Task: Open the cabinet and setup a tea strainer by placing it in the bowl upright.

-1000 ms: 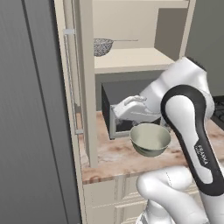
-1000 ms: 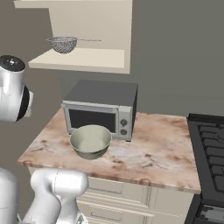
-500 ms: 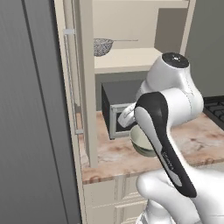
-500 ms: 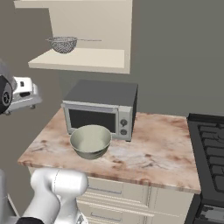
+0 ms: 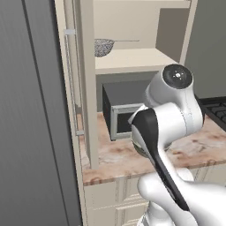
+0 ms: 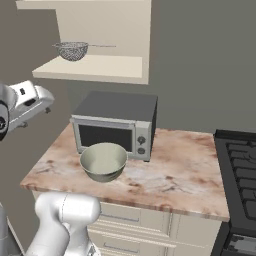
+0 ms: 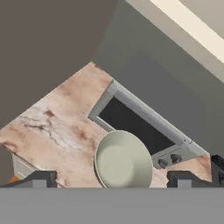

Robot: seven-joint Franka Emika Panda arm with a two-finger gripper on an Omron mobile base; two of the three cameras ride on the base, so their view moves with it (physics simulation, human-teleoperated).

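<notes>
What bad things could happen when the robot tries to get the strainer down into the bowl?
1. The strainer sits high on the cabinet shelf; its thin handle may be hard to pinch, so it might slip and drop.
2. The microwave stands right under the shelf, so the arm could bump it going up.
3. The bowl is close in front of the microwave; a clumsy drop from the open gripper might tip the strainer over.

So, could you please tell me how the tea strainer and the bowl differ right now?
The tea strainer sits up on the open cabinet's shelf; the bowl stands below on the marble counter, in front of the microwave. The tea strainer is dark wire mesh with a thin straight handle; the bowl is smooth, pale grey-green and handleless. The strainer's basket looks narrower than the bowl. Both are round, open-topped and untouched.
</notes>
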